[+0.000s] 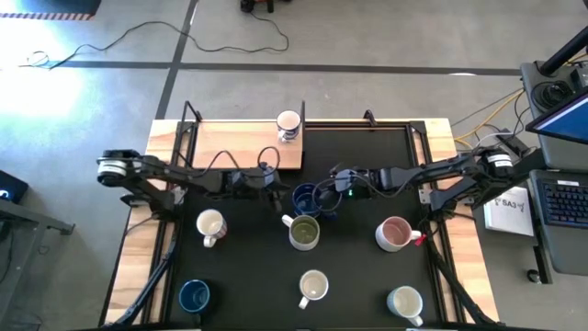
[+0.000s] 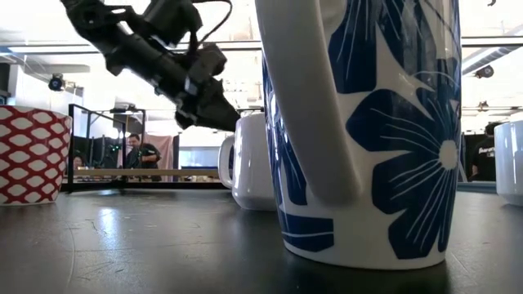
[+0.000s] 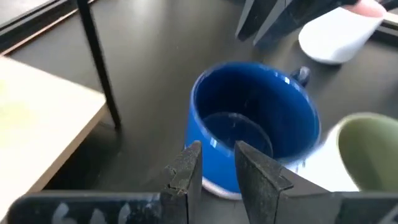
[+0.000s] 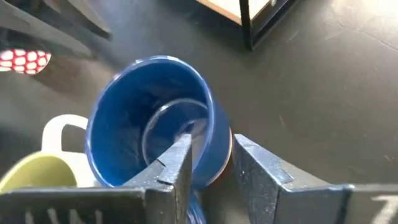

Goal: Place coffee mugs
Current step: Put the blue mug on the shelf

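1. I'm seeing the dark blue mug (image 1: 306, 197) sitting at the centre of the black mat (image 1: 358, 276) in the high view.
2. My right gripper (image 4: 208, 163) is straddling its rim, one finger inside, fingers parted and not pinching.
3. My left gripper (image 3: 214, 163) is hovering at the mug's other side, fingers a narrow gap apart, pinching nothing.
4. The olive-green mug (image 1: 304, 232) is crowding just below; the pink mug (image 1: 394, 233) is sitting centre-right.
5. The wooden shelf (image 1: 234, 145) is lying upper left.

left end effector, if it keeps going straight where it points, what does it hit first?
Probably the dark blue ceramic mug, directly ahead of the left end effector; its wall sits just beyond the fingertips, though the gap is unclear.
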Controlling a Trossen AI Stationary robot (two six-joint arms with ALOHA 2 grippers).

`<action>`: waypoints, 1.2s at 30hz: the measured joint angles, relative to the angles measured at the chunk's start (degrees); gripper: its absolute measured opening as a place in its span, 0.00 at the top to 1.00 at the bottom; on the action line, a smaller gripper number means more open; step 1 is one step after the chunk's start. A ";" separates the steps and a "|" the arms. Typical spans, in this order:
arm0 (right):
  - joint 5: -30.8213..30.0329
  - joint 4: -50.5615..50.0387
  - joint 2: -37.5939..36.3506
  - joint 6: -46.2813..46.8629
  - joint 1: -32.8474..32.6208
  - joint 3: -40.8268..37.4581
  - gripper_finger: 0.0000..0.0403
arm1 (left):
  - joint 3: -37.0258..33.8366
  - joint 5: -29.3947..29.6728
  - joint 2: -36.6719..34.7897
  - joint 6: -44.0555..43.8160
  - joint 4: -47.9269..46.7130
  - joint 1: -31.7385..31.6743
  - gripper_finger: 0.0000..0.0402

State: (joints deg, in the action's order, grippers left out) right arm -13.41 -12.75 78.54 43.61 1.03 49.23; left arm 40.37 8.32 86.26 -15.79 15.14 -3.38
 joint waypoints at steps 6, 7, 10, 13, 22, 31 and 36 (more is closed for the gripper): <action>0.35 -0.36 1.21 -1.38 0.13 -0.02 0.69 | 2.77 -1.88 3.39 -0.38 -0.24 -0.37 0.81; 0.37 -0.15 1.48 -1.57 0.13 -0.02 0.69 | 3.02 -1.86 3.71 -0.72 -0.22 -0.57 0.81; 0.35 0.28 2.60 -2.35 0.13 -0.02 0.68 | 3.15 -1.77 4.62 -1.93 -0.37 -1.16 0.81; 0.32 0.85 3.54 -3.54 0.13 -0.02 0.68 | 3.18 -1.82 5.67 -3.81 0.01 -1.79 0.81; 0.35 3.01 5.21 -4.68 0.13 -0.02 0.68 | 7.18 -3.28 9.22 -4.93 -1.47 -2.17 0.81; 0.35 4.56 6.78 -7.05 0.13 -0.02 0.74 | 10.67 -2.58 11.19 -5.60 -5.34 -2.19 0.91; 0.36 4.46 6.00 -8.40 0.13 -0.09 0.76 | 10.70 -2.49 10.99 -5.62 -5.47 -2.78 0.99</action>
State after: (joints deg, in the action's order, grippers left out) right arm -13.04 -8.30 84.54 35.21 1.17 49.14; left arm 51.08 5.82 97.25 -21.41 9.67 -6.15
